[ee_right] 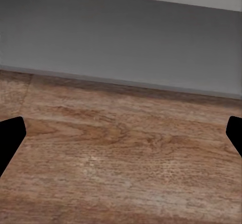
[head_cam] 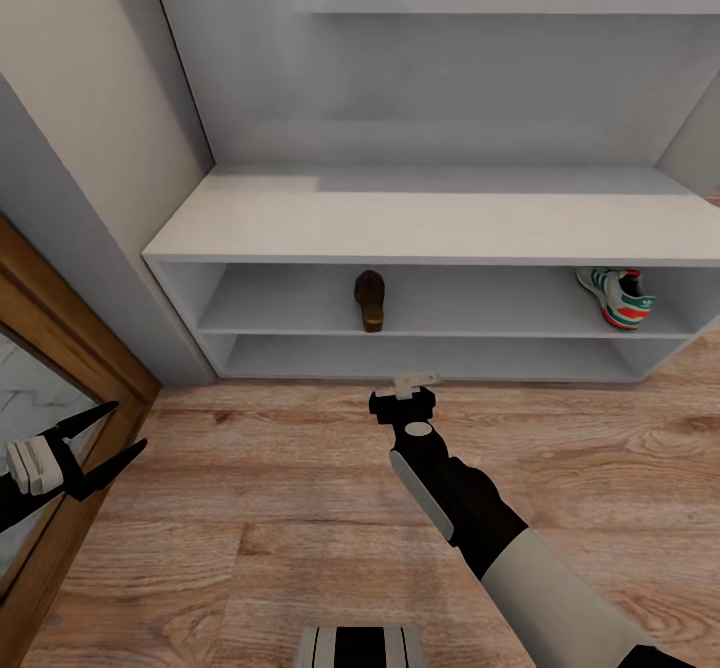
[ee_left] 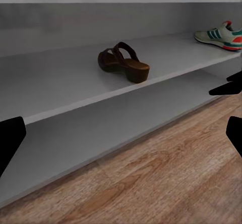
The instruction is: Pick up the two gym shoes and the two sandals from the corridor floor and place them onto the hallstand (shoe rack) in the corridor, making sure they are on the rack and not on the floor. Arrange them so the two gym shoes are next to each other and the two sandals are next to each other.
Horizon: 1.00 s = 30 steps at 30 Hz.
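One dark brown leather sandal (head_cam: 370,299) stood on the upper open shelf of the hallstand (head_cam: 400,228), a little left of the shelf's middle, its tan sole down and its length running front to back. Well apart from it, at the right end of the same shelf, sat one cream-white gym shoe (head_cam: 617,295) with green side stripes and an orange-red heel; a small dark mark showed at its heel, too small to read. In the left wrist view the sandal (ee_left: 123,62) and the gym shoe (ee_left: 220,35) sat on that same tier, with the lower tier beneath them bare. The hallstand's flat top carried nothing, and a pale wall shelf (head_cam: 500,3) ran above it. The right claw (head_cam: 404,400) hung just above the wood-plank corridor floor (head_cam: 250,468), near the front of the hallstand's lowest tier, its fingers spread and holding nothing. The left claw (head_cam: 120,433) hovered at the far left beside a wooden door frame (head_cam: 60,298), its dark fingers spread apart and empty.
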Tool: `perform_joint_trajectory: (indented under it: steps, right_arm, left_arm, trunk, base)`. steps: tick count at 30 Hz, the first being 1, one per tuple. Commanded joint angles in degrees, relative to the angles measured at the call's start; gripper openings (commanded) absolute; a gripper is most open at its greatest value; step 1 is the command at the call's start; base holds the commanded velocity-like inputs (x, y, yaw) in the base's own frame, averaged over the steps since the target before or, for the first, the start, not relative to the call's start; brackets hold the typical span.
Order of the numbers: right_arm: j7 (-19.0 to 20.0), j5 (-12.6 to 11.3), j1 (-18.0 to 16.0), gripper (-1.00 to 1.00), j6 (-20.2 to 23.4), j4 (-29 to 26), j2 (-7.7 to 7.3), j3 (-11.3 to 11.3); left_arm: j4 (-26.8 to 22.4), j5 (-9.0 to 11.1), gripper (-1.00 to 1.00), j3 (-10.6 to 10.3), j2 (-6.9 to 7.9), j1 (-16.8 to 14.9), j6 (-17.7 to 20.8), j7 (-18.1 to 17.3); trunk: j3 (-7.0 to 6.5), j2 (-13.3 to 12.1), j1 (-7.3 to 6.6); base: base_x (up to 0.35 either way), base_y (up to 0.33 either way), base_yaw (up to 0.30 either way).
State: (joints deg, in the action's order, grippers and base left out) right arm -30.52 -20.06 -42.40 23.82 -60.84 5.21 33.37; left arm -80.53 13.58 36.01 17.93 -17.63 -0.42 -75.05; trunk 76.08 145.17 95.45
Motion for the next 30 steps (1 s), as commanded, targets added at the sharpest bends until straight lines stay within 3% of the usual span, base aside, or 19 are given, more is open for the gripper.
perform_joint_trajectory:
  steps: [1, 30]
  right_arm:
    - [-0.5, -0.4, -0.1, 1.00, 0.2, -0.1, -0.02, 0.1]
    - [-0.5, -0.4, -0.1, 1.00, 0.2, -0.1, -0.02, -0.1]
  left_arm:
    - [0.0, 0.1, 1.00, 0.0, 0.00, 0.0, -0.1, -0.2]
    - [0.0, 0.0, 1.00, 0.0, 0.00, 0.0, -0.4, -0.2]
  trunk:
    - [0.04, 0.0, -0.01]
    - [0.04, 0.0, -0.01]
  base:
    - [0.000, 0.000, 0.000]
    - [0.000, 0.000, 0.000]
